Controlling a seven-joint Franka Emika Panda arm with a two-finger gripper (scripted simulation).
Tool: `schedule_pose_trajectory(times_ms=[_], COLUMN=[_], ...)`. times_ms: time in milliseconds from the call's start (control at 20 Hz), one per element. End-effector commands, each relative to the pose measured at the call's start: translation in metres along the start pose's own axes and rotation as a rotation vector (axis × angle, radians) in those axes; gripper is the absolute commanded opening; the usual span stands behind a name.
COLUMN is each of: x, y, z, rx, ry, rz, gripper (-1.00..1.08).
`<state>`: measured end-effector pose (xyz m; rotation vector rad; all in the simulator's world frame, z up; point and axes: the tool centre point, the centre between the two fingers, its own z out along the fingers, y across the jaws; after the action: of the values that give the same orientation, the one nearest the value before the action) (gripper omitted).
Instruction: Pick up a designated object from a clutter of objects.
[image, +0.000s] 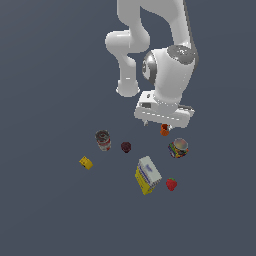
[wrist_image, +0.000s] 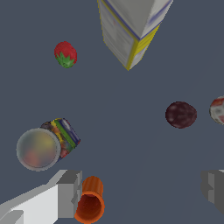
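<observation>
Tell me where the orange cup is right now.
In the exterior view the orange cup sits just under the gripper, up-left of the multicoloured round-topped item.

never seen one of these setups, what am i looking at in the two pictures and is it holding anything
It is a simulated white robot arm. The exterior view looks at the scene from off the arm; the wrist view comes from a camera on its wrist, looking down past its tool.

On the dark surface lie a yellow-white-blue box, a strawberry, a red-white can, a dark plum, a yellow cube, a multicoloured round-topped item and a small orange cup.

The tool holds nothing: it is open, and the cup stands upright right beside one finger, with a wide gap to the other.
</observation>
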<state>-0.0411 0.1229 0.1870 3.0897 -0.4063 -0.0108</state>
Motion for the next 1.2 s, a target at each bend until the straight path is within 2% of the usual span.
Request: schedule_pose_trajectory(times_ms=[0, 650, 1150], x=[-0.010, -0.072, -0.108], y=[-0.008, -0.044, -0.058], z=[0.012, 0.067, 0.092], rx=[0.001, 0.012, 0.023], ry=[0.002, 0.006, 0.001], rz=[0.037, 0.217, 0.309], gripper=[1.00, 1.00, 1.00])
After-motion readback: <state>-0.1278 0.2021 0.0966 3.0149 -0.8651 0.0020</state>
